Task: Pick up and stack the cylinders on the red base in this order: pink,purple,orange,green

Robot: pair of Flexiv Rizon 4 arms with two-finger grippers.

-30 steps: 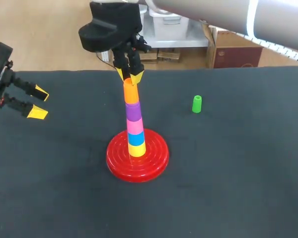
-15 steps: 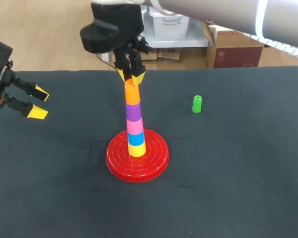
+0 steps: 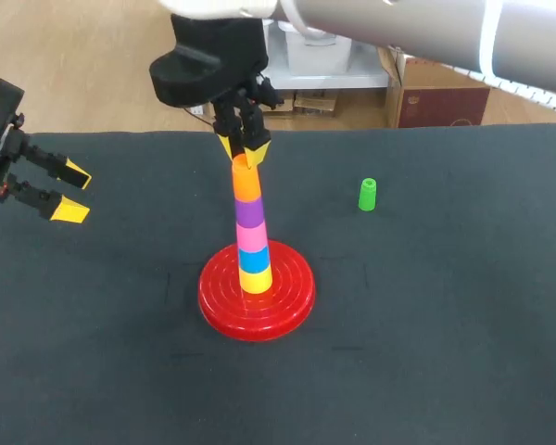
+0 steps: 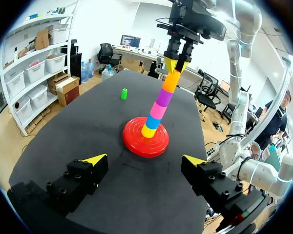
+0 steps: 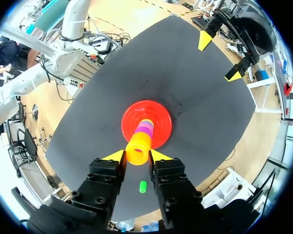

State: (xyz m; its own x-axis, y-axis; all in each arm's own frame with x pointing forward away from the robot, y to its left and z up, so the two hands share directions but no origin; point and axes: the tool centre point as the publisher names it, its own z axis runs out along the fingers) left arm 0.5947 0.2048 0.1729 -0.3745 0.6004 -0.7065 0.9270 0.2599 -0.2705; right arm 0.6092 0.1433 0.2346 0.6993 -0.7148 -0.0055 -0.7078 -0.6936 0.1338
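Observation:
A red base [image 3: 218, 311] holds a slightly leaning stack: yellow, blue, pink [image 3: 252, 237], purple [image 3: 249, 212], then the orange cylinder [image 3: 246, 183] on top. My right gripper [image 3: 246, 153] hangs over the stack, shut on the orange cylinder's upper end. In the right wrist view the orange cylinder [image 5: 138, 148] sits between the two yellow tips of the right gripper [image 5: 138, 157], with the base [image 5: 132, 119] beneath. The green cylinder [image 3: 368, 194] stands alone on the table, to the right of the stack. My left gripper [image 3: 72, 192] hovers open at the table's left side, holding nothing.
The black table [image 3: 445, 324] spreads around the base. In the left wrist view, the left gripper [image 4: 144, 161] faces the base [image 4: 134, 146], with the green cylinder [image 4: 124, 93] beyond it.
My right gripper has sunk slightly with the orange cylinder, which now sits lower on the purple one. The left arm has not moved.

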